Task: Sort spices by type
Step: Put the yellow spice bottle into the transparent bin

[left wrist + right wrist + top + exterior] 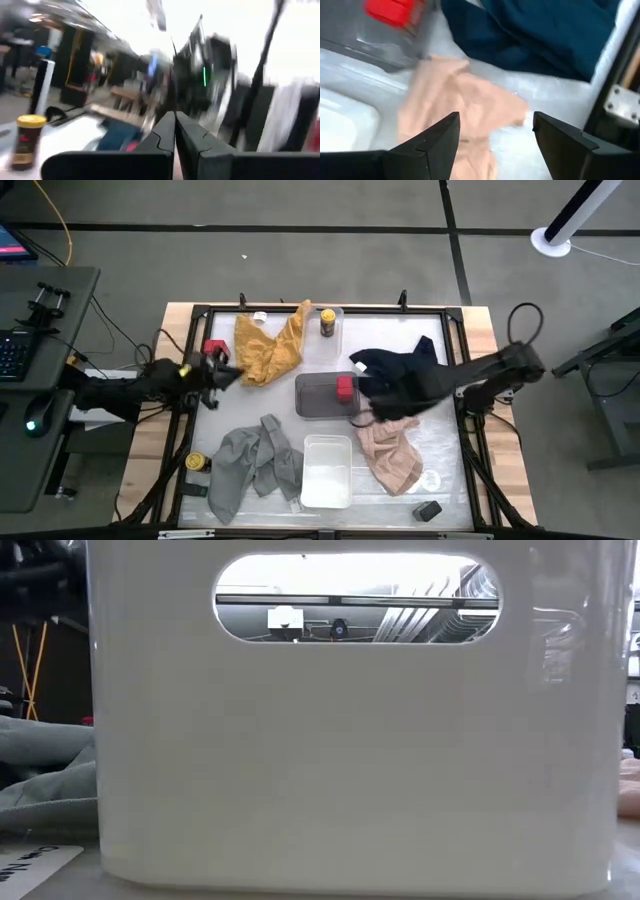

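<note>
In the high view my left gripper (232, 374) hovers at the table's left, shut on nothing, as the left wrist view (175, 131) shows. A red tin (213, 348) lies just on its far side. A second red tin (345, 387) (392, 10) sits in the grey tray (315, 408). One yellow-lidded jar (327, 322) (27, 140) stands in a clear tray at the far edge; another (196, 463) lies near the left near corner. A black tin (428, 510) rests at the near right. My right gripper (368, 418) (495, 132) is open above the pink cloth (455, 100).
A yellow cloth (268, 345) lies at the far left, a navy cloth (400, 368) under my right arm, and a grey cloth (255, 465) at the near left. A white tray (327, 470) (350, 770) at the near edge fills the low view.
</note>
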`<action>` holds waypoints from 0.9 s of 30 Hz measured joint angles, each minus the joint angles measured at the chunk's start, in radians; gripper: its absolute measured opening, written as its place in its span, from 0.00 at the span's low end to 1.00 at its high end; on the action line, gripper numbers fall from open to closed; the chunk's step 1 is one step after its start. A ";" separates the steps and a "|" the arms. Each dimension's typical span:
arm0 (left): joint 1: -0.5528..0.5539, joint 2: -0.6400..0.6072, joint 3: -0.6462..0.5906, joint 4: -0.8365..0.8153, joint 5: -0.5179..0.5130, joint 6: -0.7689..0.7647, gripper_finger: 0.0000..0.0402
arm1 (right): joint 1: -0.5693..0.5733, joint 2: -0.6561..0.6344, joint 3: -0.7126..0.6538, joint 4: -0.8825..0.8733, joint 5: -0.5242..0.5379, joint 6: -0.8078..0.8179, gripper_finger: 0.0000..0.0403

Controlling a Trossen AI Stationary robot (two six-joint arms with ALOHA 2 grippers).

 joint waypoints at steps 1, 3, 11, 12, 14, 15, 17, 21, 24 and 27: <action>0.000 0.011 -0.001 0.052 -0.044 -0.077 0.00 | 0.020 -0.034 -0.046 0.013 0.005 0.039 0.61; 0.000 0.053 0.012 0.132 -0.111 -0.149 0.00 | 0.056 -0.103 -0.149 0.059 0.021 0.111 0.61; -0.003 0.438 0.435 -0.307 0.082 -0.122 0.00 | 0.094 -0.317 -0.480 0.378 0.059 0.197 0.61; -0.004 0.486 0.523 -0.439 0.139 -0.105 0.00 | 0.093 -0.332 -0.499 0.398 0.063 0.184 0.61; -0.017 0.579 0.697 -0.671 0.267 -0.075 0.00 | 0.093 -0.356 -0.523 0.419 0.082 0.159 0.61; -0.026 0.614 0.771 -0.781 0.327 -0.076 0.00 | 0.093 -0.364 -0.527 0.422 0.097 0.151 0.61; -0.055 0.676 0.898 -0.938 0.434 -0.141 0.00 | 0.093 -0.375 -0.532 0.423 0.126 0.127 0.61; -0.130 0.725 1.033 -1.006 0.598 -0.326 0.00 | 0.093 -0.379 -0.531 0.430 0.178 0.081 0.61; -0.178 0.726 1.054 -0.949 0.599 -0.509 0.00 | 0.093 -0.379 -0.531 0.438 0.199 0.051 0.61; -0.194 0.739 1.054 -0.937 0.481 -0.545 0.00 | 0.093 -0.379 -0.531 0.443 0.205 0.026 0.61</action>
